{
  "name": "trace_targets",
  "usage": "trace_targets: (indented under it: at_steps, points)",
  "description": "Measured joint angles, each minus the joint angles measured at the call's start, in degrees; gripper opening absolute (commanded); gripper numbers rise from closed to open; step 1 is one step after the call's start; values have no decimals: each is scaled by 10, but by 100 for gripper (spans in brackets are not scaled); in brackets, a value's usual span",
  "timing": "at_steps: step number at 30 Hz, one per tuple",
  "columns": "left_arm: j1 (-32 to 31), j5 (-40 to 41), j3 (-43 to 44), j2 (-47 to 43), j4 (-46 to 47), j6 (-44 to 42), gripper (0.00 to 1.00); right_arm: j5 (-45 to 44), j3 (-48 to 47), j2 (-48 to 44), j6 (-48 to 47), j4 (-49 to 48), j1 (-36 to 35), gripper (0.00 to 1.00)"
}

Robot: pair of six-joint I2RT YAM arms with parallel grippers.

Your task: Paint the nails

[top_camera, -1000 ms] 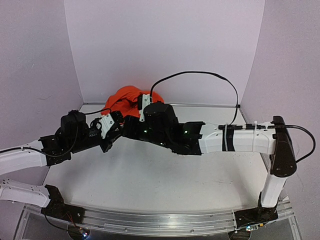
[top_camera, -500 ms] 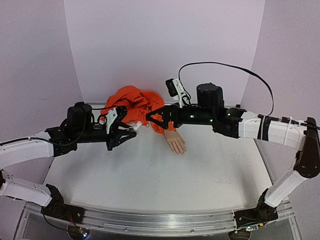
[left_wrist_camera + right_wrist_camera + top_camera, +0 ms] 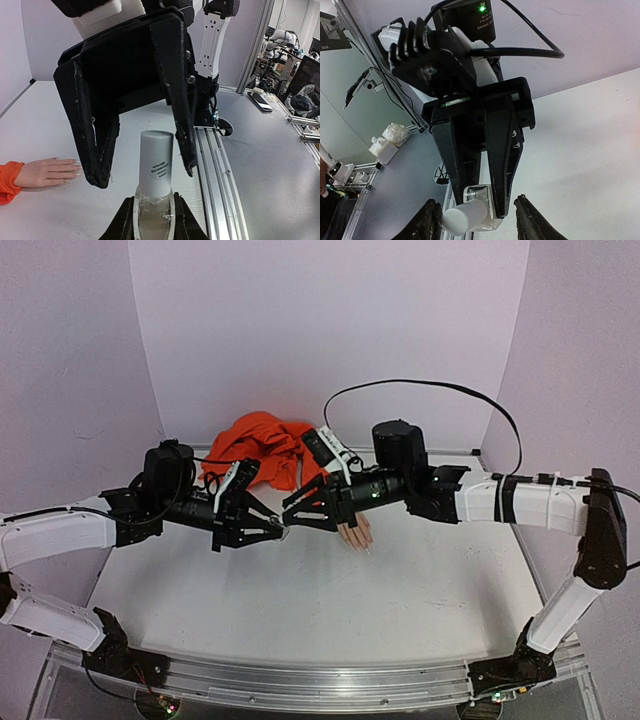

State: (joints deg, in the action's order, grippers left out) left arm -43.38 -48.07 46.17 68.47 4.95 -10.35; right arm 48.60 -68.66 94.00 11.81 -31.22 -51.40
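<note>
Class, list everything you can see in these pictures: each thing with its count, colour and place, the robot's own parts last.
mannequin hand: one, flesh-coloured, flat on the table
nails: pale, on its fingertips; count unclear
sleeve: one, orange, bunched behind the hand
bottle: one, clear with white cap, in the left claw
table: one, white
cable: one, black, looping over the right arm
left claw: black, shut on the bottle
right claw: black, open, fingers either side of the cap

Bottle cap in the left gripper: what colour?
The cap is white with a dark round mark; clearest in left wrist view.
</note>
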Motion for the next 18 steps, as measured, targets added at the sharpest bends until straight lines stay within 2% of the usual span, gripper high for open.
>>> trace_targets:
  at_steps: [6, 11, 13, 15, 18]
  points:
    - [0, -17, 0, 2, 0, 4, 0, 28, -6, 8, 7, -22, 0, 28]
    - [1, -14, 0, 2, 0, 4, 0, 40, -11, 14, 17, -43, -2, 20]
    - [1, -5, 0, 2, 0, 4, 0, 39, -14, 20, 18, -47, -6, 12]
    - [2, 3, 0, 0, -7, 9, 0, 28, -15, 26, 16, -55, -10, 0]
    - [7, 31, -1, -11, -20, 17, 0, -8, -15, 30, 20, -69, -12, 0]
